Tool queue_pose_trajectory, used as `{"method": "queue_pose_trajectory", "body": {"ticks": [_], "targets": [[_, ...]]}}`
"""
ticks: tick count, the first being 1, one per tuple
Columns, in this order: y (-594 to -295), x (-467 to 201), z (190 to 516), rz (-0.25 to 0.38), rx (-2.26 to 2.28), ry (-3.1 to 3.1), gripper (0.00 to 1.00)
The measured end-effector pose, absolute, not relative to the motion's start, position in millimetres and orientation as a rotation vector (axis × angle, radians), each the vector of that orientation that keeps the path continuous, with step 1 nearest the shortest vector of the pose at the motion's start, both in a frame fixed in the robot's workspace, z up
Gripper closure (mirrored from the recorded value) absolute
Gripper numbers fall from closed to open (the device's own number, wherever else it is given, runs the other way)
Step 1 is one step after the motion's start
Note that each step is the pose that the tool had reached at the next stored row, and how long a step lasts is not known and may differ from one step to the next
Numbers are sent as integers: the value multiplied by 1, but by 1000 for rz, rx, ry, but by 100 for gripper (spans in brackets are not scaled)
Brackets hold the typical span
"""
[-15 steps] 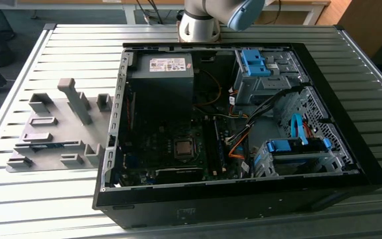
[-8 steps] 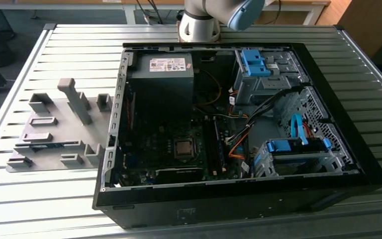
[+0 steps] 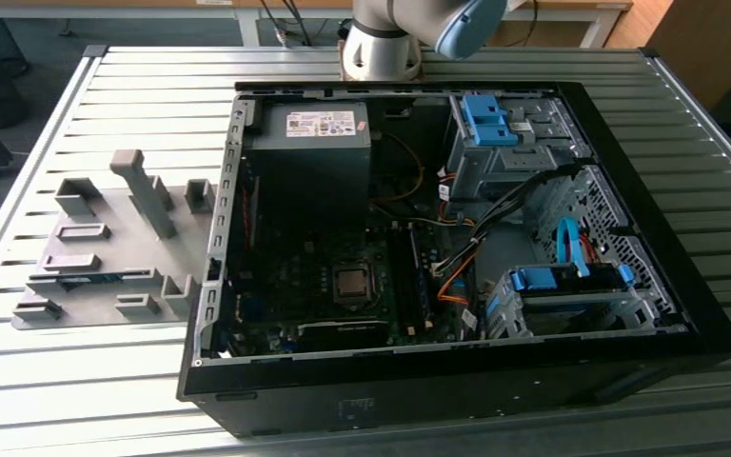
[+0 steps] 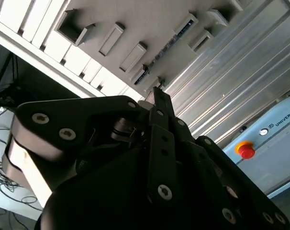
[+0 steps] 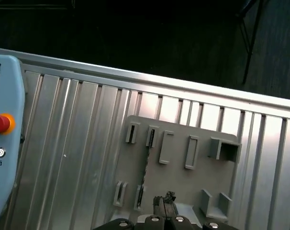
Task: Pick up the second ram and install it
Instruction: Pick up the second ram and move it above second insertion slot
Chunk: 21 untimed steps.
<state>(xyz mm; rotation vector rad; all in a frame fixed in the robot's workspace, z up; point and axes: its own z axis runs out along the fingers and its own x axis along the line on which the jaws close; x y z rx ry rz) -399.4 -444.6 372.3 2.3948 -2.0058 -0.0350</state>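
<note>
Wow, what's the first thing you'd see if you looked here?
The big open computer case, full of wires and blue parts, lying on the silver table. Beside it, at the exterior view's left, a grey holder holds the thin blue-green ram stick.

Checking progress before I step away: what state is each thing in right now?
Case: lying on its side, side panel off.
Ram: resting in the grey holder, not gripped.
Gripper: up above the holder, apart from the ram.
</note>
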Motion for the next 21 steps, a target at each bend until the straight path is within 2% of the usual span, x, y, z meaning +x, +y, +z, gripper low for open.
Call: {"method": "queue_pose_trajectory", "body": {"ticks": [11, 21], "targets": [[-445, -399, 369, -30, 2618, -1697, 89], [-445, -399, 363, -28, 2484, -1883, 89]]}}
